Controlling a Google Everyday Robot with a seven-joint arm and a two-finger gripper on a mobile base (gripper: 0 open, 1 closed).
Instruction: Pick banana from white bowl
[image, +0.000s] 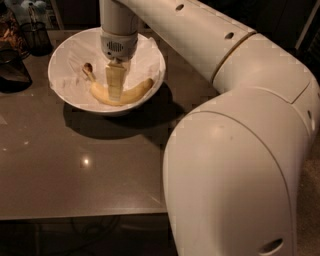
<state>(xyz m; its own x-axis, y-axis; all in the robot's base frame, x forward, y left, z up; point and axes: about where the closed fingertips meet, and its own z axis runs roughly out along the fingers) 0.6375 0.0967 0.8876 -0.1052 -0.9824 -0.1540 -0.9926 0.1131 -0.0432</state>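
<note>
At the far left corner of the counter (75, 170), dark containers (12, 72) are standing at the counter's left edge, close beside the white bowl (51, 75) but apart from it. The white bowl is sitting near the far edge, left of the counter's middle, and is casting a shadow toward the near edge. Crumpled white paper (70, 55) is lining its inside. The banana (135, 91) is lying on this paper in the near half of the bowl, curving upward at both ends, with its brown stem tip (87, 67) pointing toward the bowl's left wall. The gripper (114, 96) is pointing straight down into the bowl and is overlapping the banana's middle; whether it is closed on the fruit cannot be told from this view. The white arm (240, 150) is reaching in from the right, spanning the counter's far right corner and covering the counter's right edge in the foreground.
</note>
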